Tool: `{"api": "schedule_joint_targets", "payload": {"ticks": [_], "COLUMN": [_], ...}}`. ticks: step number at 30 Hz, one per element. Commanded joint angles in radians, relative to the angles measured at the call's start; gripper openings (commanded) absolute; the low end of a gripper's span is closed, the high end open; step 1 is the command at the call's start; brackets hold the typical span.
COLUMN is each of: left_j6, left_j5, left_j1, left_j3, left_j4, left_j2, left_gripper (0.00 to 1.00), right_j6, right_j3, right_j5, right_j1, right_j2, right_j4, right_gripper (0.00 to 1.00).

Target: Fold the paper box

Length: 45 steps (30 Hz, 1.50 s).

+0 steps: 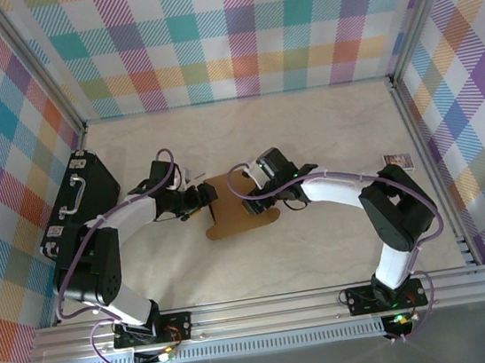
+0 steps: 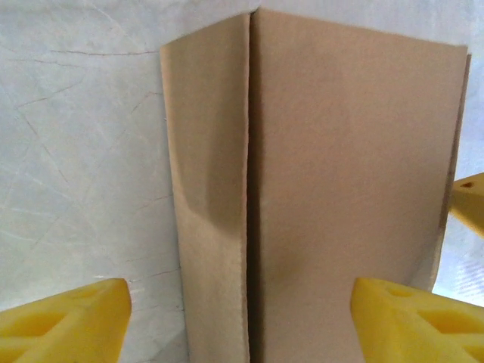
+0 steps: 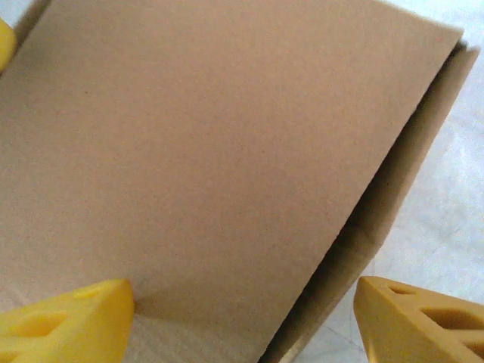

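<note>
- Top external: the paper box (image 1: 239,210) sits mid-table between the left gripper (image 1: 196,198) and the right gripper (image 1: 254,183). Its walls are partly raised, and one rounded flap lies flat on the table (image 1: 323,251). We judge the folding begun, with flaps and closing left to do. The black case (image 1: 84,200) by the left wall is shut, its contents hidden
- Left wrist: a narrow side flap of the paper box (image 2: 340,174) runs beside a broad panel, with a dark gap between them. The left gripper (image 2: 240,287) has its jaws apart, one finger (image 2: 68,318) clear of the cardboard
- Right wrist: a broad panel (image 3: 212,151) leans over a dark hollow, and we cannot tell what is inside. The right gripper (image 3: 243,286) has its jaws apart, clamping nothing
</note>
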Motion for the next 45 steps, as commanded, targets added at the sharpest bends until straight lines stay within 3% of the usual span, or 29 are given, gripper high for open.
{"api": "schedule_joint_targets", "payload": {"ticks": [1, 7, 10, 13, 17, 28, 31, 34, 37, 40, 45], "left_j6": [0.017, 0.038, 0.025, 0.044, 0.072, 0.07, 0.074, 0.075, 0.075, 0.08, 0.082], "left_j5": [0.018, -0.024, 0.038, -0.034, -0.094, -0.117, -0.124, -0.128, -0.127, -0.125, -0.123], "left_j1": [-0.014, -0.021, -0.034, -0.048, -0.048, -0.05, -0.05, -0.051, -0.051, -0.05, -0.051], "left_j3": [-0.018, -0.013, -0.022, -0.016, -0.01, -0.008, -0.007, -0.006, 0.0, 0.006, 0.009], "left_j4": [-0.014, -0.037, -0.012, -0.038, -0.101, -0.111, -0.119, -0.123, -0.126, -0.131, -0.132], "left_j2": [-0.008, 0.018, 0.045, 0.055, 0.089, 0.082, 0.078, 0.074, 0.073, 0.076, 0.079], "left_gripper": [0.78, 0.76, 0.75, 0.73, 0.65, 0.62, 0.62, 0.62, 0.62, 0.62, 0.62], "right_j6": [0.048, 0.084, 0.089, 0.083, 0.08, 0.122, 0.188, 0.292, 0.382, 0.427, 0.439], "right_j3": [0.039, 0.045, 0.05, 0.055, 0.054, 0.041, 0.04, 0.062, 0.013, -0.018, -0.016], "right_j5": [0.009, -0.021, -0.035, -0.032, 0.0, 0.097, 0.085, 0.052, -0.025, -0.102, -0.125], "right_j1": [0.003, 0.003, 0.004, 0.004, 0.004, 0.0, 0.0, 0.001, 0.013, 0.031, 0.048], "right_j2": [0.034, 0.043, 0.049, 0.043, 0.013, -0.122, -0.158, -0.162, -0.191, -0.201, -0.17], "right_j4": [-0.083, -0.083, -0.077, -0.078, -0.092, -0.211, -0.276, -0.386, -0.387, -0.374, -0.341], "right_gripper": [0.76, 0.76, 0.76, 0.76, 0.77, 0.82, 0.8, 0.72, 0.65, 0.66, 0.69]}}
